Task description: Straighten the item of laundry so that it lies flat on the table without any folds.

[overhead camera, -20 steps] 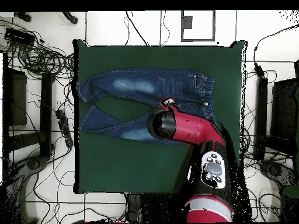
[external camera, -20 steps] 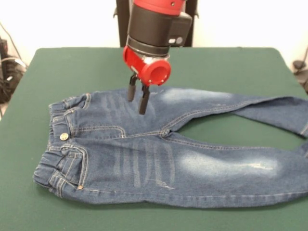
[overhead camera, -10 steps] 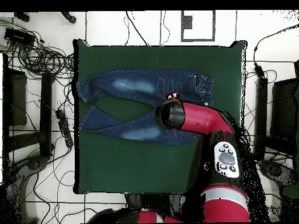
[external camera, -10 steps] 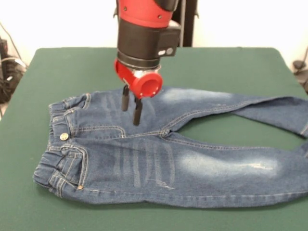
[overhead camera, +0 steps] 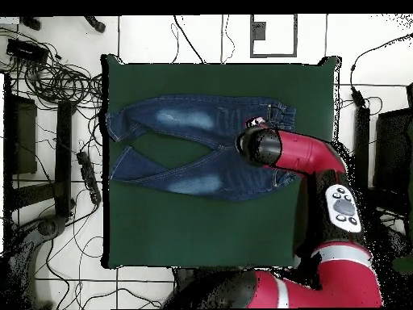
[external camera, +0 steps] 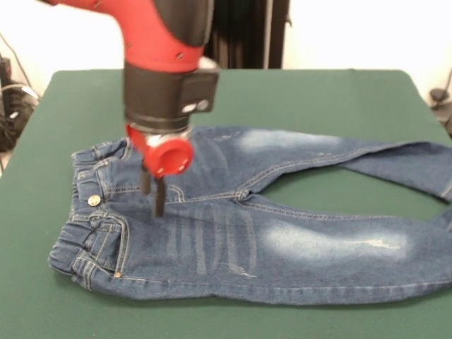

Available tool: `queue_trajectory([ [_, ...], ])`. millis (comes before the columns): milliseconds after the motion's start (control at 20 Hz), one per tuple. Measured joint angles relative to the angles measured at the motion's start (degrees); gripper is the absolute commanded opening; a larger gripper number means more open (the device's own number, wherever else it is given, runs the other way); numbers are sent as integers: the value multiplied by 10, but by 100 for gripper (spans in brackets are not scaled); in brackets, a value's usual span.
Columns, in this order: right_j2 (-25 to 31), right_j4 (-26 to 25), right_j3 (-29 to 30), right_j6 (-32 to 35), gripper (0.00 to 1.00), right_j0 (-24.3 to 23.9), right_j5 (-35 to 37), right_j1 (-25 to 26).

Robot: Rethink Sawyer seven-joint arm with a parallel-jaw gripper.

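Observation:
The item of laundry, a pair of blue jeans (external camera: 296,244), lies front up on the green table (external camera: 332,92). Its waistband is at the left and its two legs spread in a V toward the right edge. The waistband end looks slightly bunched. My gripper (external camera: 152,194) hangs over the upper front of the jeans, just right of the waistband button, fingertips close to the denim. The fingers stand a little apart with nothing between them. Seen from overhead, the jeans (overhead camera: 185,121) stretch across the table (overhead camera: 202,230), and the red arm (overhead camera: 294,153) covers their waistband end and hides the gripper.
Both leg ends reach the table's right side in the front view. The overhead view shows tangled cables (overhead camera: 48,77) and dark equipment (overhead camera: 24,137) on the floor around the table.
The arm has swung along the jeans from the crotch area toward the waistband, and the gripper now sits lower over the denim. The jeans lie as before.

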Motion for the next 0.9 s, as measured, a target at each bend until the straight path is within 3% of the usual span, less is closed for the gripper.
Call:
queue_trajectory([
  [500,46,-66,-83,-1,100,-49,6,69],
  [900,72,-104,-141,-2,100,-52,90,83],
])
